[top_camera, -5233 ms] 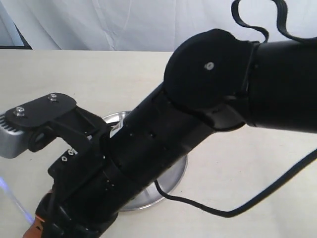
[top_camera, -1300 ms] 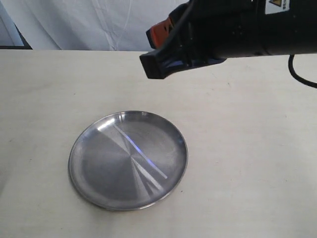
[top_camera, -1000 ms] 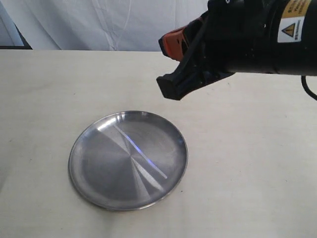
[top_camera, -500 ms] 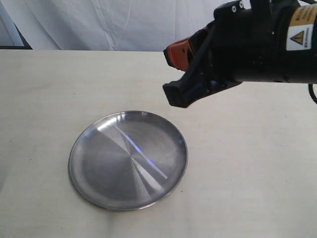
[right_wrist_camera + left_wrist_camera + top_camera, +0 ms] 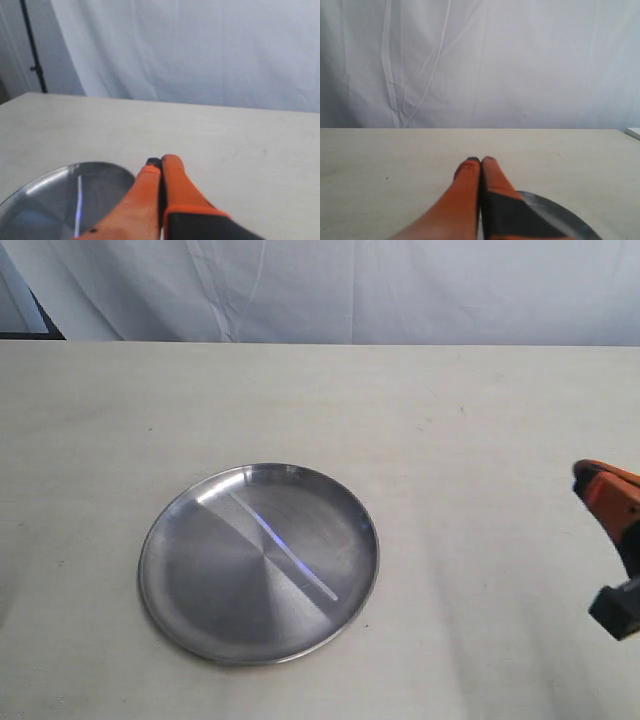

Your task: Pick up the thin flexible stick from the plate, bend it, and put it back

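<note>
The round steel plate (image 5: 200, 590) lies on the pale table, left of centre in the exterior view. The thin flexible stick (image 5: 283, 546) lies straight across it, slanting from upper left to lower right, with a bluish sheen. My right gripper (image 5: 161, 161) is shut and empty; its orange tip (image 5: 600, 480) shows at the exterior view's right edge, far from the plate. Its wrist view shows the plate (image 5: 105, 175) and the stick (image 5: 78, 205) beside the fingers. My left gripper (image 5: 480, 160) is shut and empty, with the plate's rim (image 5: 555, 207) beside it. The left gripper is outside the exterior view.
A white cloth backdrop (image 5: 350, 290) hangs behind the table's far edge. Pale tabletop (image 5: 480, 440) surrounds the plate on all sides. A dark pole (image 5: 32, 50) stands at the backdrop's edge in the right wrist view.
The right arm has swung away from above the plate to the right edge of the exterior view. The plate has stayed in place, and the stick, earlier off it, now lies on it.
</note>
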{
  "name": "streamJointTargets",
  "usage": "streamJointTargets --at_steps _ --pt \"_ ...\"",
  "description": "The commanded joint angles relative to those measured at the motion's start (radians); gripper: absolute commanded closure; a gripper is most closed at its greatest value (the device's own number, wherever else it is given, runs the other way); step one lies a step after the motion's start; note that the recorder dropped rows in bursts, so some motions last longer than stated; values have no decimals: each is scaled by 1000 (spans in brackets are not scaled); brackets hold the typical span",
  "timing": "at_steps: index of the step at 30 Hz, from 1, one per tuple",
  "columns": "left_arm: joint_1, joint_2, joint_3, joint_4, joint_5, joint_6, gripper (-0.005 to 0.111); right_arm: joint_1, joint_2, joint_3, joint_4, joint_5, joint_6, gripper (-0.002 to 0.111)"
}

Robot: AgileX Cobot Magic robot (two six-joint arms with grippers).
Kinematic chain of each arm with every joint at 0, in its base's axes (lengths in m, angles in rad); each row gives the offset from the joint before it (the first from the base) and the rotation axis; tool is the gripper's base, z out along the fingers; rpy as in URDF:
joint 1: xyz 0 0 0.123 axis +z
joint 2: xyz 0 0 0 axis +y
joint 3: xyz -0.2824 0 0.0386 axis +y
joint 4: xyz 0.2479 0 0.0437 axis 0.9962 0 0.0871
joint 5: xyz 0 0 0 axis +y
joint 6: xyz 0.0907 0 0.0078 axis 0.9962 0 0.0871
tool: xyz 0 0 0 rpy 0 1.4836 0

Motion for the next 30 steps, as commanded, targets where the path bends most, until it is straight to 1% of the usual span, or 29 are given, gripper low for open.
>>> streamJointTargets --at_steps 1,3,5,6,7,11,30 --pt "-2 -3 4 -1 1 3 107 -153 -294 95 11 -3 -1 109" --pt "-2 -3 4 -1 1 3 107 -230 -404 95 28 68 1 109" --pt "-2 -3 4 -1 1 3 107 -299 -463 95 43 117 1 109" --pt "-2 -3 4 -1 1 3 107 -316 -474 95 49 154 1 109" --pt "-2 -3 4 -1 1 3 107 -340 -474 95 52 219 1 109" --pt "-2 -3 4 -1 1 3 107 -344 -474 95 52 262 1 109" --pt "-2 -3 4 -1 1 3 107 -344 -474 95 52 262 -1 109"
